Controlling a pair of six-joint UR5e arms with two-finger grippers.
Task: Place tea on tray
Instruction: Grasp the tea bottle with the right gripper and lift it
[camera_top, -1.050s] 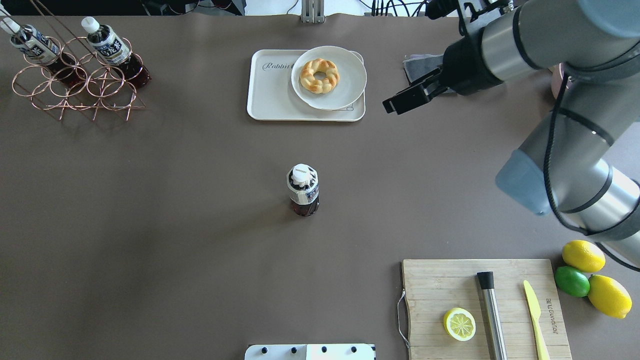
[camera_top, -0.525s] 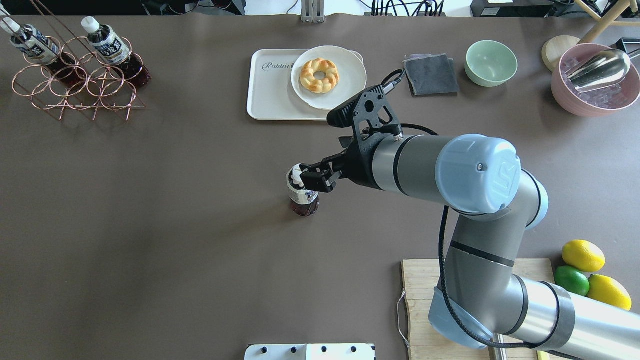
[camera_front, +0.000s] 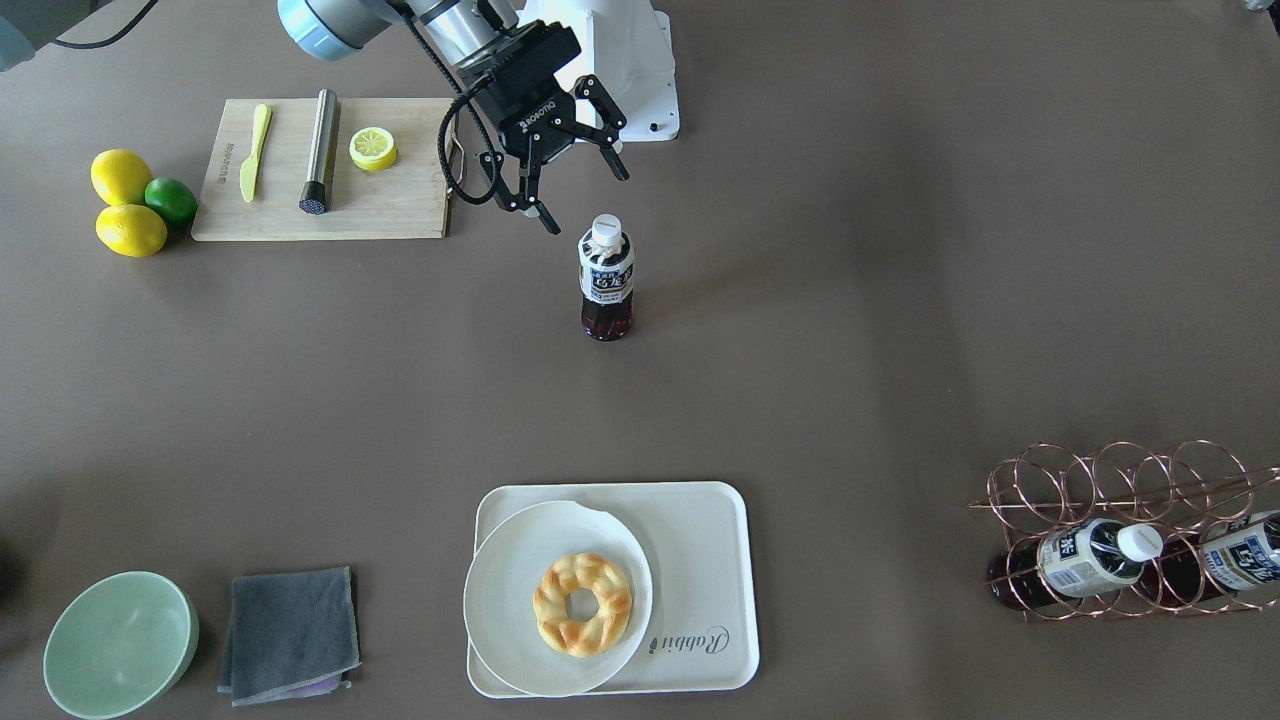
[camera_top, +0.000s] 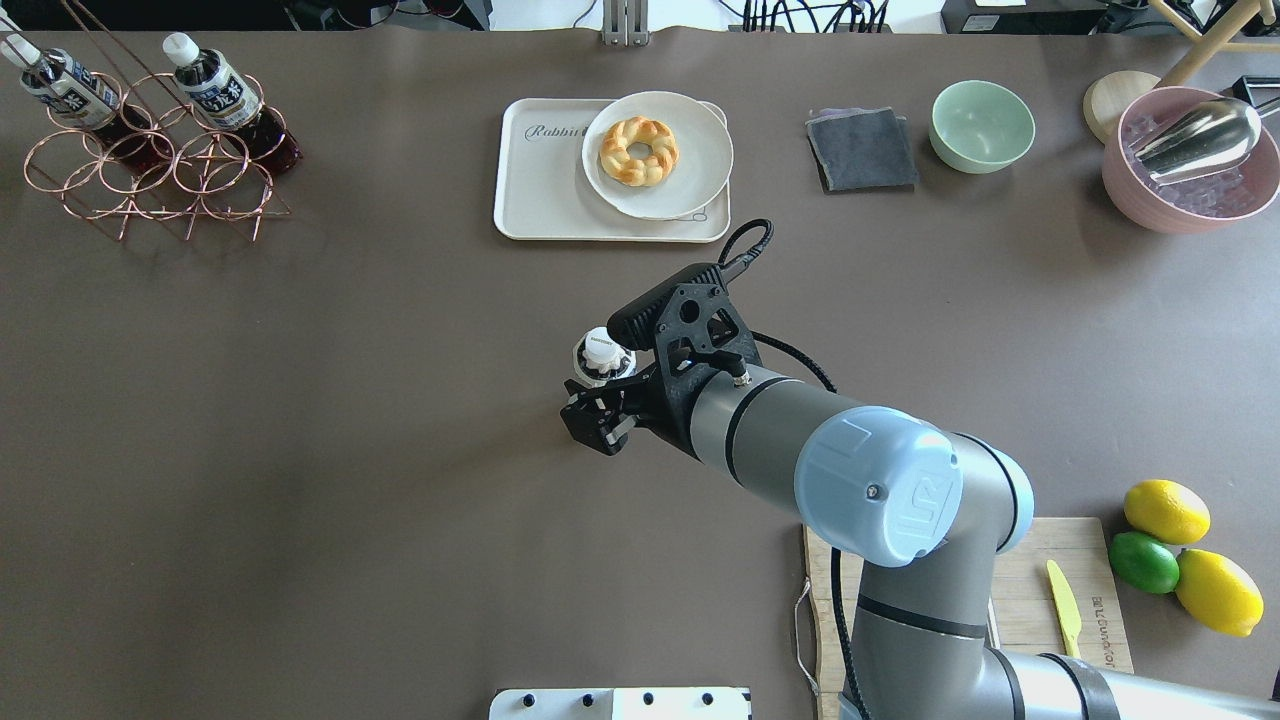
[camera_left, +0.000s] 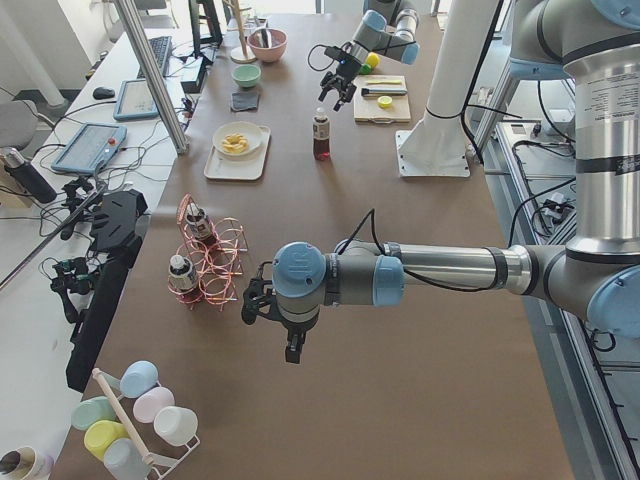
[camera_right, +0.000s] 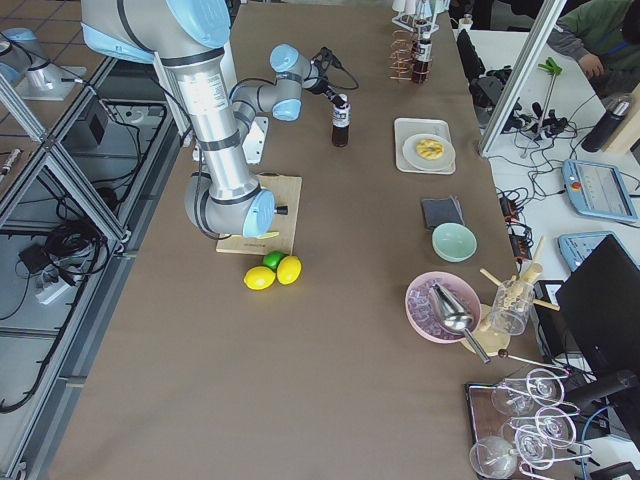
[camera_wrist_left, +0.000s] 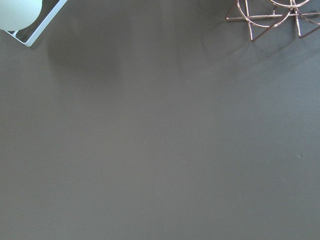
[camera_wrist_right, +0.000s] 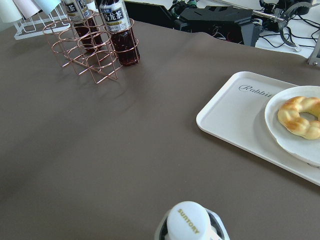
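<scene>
At the table's left end, near a copper wire rack (camera_top: 150, 170), the left gripper (camera_left: 255, 303) hangs over bare tabletop; I cannot tell whether its jaws are apart. Toward the middle, the tray (camera_top: 545, 200) lies on the far side, bearing a plate (camera_top: 690, 190). The tea (camera_top: 600, 352) stands upright on the table, well apart from the tray. The right gripper (camera_front: 585, 203) hovers just beside it, jaws spread wide, holding nothing.
</scene>
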